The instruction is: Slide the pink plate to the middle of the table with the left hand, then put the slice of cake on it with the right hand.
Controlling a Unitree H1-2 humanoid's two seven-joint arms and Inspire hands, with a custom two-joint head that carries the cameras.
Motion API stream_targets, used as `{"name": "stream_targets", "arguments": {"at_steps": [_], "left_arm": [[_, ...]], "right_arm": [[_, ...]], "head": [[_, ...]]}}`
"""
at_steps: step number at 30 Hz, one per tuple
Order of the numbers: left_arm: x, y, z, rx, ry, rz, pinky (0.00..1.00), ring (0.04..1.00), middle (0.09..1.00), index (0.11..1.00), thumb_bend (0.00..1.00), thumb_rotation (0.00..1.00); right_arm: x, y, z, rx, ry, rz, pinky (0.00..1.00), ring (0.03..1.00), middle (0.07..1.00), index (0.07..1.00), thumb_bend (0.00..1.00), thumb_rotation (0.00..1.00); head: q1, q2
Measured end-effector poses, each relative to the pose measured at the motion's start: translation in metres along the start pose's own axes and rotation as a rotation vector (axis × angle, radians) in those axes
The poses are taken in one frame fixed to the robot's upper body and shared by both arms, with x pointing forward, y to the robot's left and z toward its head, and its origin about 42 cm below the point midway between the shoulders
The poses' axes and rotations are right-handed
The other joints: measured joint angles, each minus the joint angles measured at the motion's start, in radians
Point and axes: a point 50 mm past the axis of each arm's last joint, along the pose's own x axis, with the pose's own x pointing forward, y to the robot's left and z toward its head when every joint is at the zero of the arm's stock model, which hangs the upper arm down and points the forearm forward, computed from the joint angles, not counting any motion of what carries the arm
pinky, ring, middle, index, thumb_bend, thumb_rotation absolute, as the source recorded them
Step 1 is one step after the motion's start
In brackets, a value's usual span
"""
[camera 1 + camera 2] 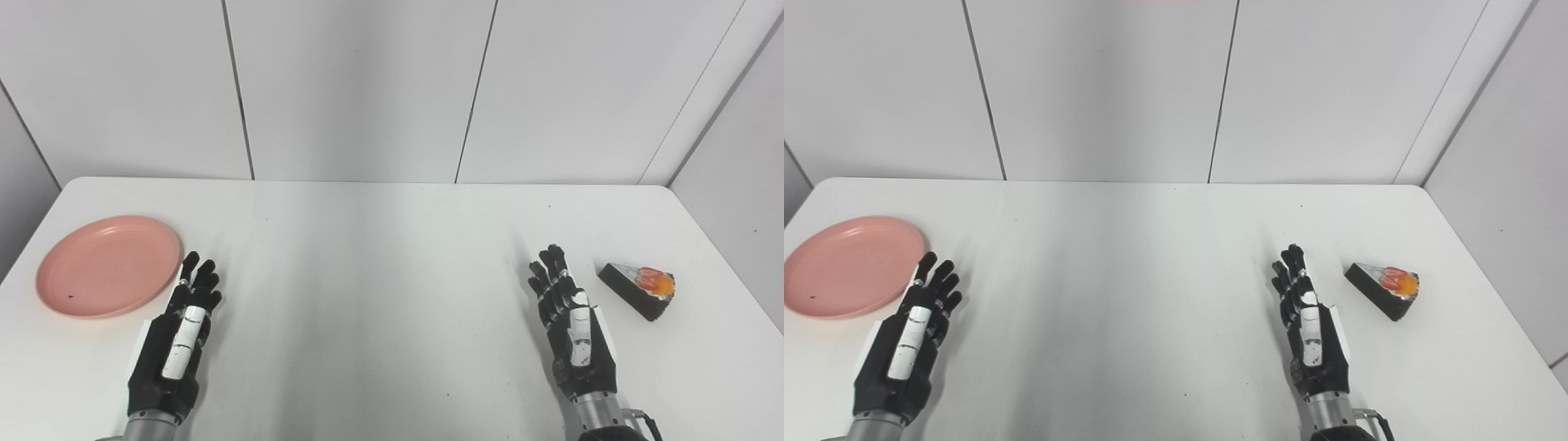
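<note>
Left hand (177, 331) empty beside pink plate (108, 264).

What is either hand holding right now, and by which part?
Nothing. The left hand is open beside the pink plate; the right hand is open beside the slice of cake.

Round pink plastic plate (109, 265) lying flat near the left edge of the white table (380, 275). Black robotic left hand (177, 337) just beside its right rim — fingers extended, holding nothing. Black right hand (572, 324) likewise spread and empty, near a dark wedge of cake with an orange-red top (640, 288) — not touching it.
</note>
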Motion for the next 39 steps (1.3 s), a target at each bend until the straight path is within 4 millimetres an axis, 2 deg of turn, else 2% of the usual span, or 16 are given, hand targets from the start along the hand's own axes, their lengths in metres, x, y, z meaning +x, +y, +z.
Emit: {"name": "stream_targets", "arguments": {"at_steps": [18,39], "left_arm": [[0.0,0.001,0.0,0.001,0.0,-0.01,1.0,0.994,0.991,1.0,0.9,0.75],[0.0,0.0,-0.001,-0.002,0.004,-0.008,1.0,0.996,0.992,1.0,0.9,0.72]], "right_arm": [[-0.002,0.009,-0.001,0.025,0.034,-0.02,0.96,0.939,0.943,0.944,0.81,1.0],[-0.004,0.011,-0.002,0.043,0.066,-0.019,0.95,0.932,0.949,0.937,0.83,1.0]], "head": [[-0.006,-0.005],[0.008,-0.012]]}}
